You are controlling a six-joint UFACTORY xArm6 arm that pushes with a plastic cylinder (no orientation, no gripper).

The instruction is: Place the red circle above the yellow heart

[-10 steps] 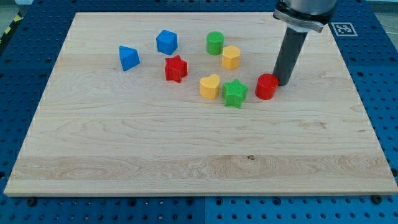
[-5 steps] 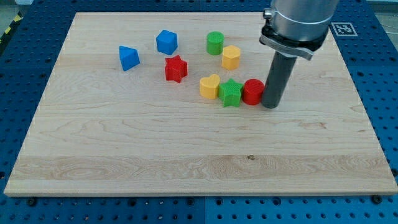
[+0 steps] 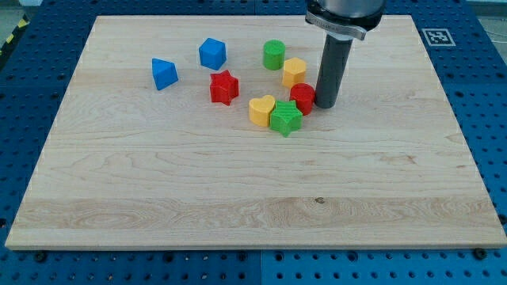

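Pushing was under way: my tip (image 3: 325, 105) pressed against the right side of the red circle (image 3: 302, 98), which touched the green star (image 3: 285, 118) beside the yellow heart (image 3: 261, 110). Having no fingers, it grasped nothing. Next, I judged, the circle needed nudging up-left, above the heart.

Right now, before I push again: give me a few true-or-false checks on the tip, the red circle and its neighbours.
1. My tip is at the red circle's right side. True.
2. The red circle lies above the yellow heart. False: it sits to the heart's upper right.
3. The green star touches the yellow heart. True.
4. The red star is right of the red circle. False: it is left of it.
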